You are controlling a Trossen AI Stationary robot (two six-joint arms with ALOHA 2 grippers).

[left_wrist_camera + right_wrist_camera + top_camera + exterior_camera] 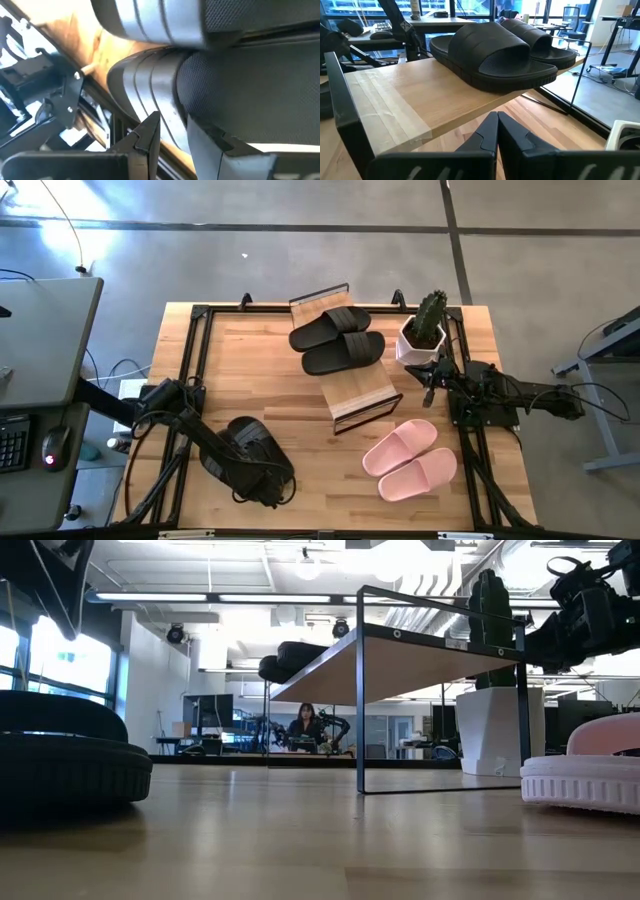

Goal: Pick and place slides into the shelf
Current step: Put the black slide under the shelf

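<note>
A robotics lab: desks with monitors (pixel 215 712), concrete floor (pixel 300 260), ceiling strip lights (pixel 170 597)

The right gripper (pixel 497 131) shows at the near edge of this view, its two dark fingers (pixel 485 137) pressed together to a point with no gap between them. Just beyond them runs the slanted light wooden board of the shelf (pixel 395 107), held in a thin black metal frame. On that board, toward its far end, lies a pair of matte black slides (pixel 495 55) side by side, wide straps upward. Below the board the wooden worktop (pixel 545 122) is visible. A white pot rim (pixel 622 137) sits at the corner.
</note>
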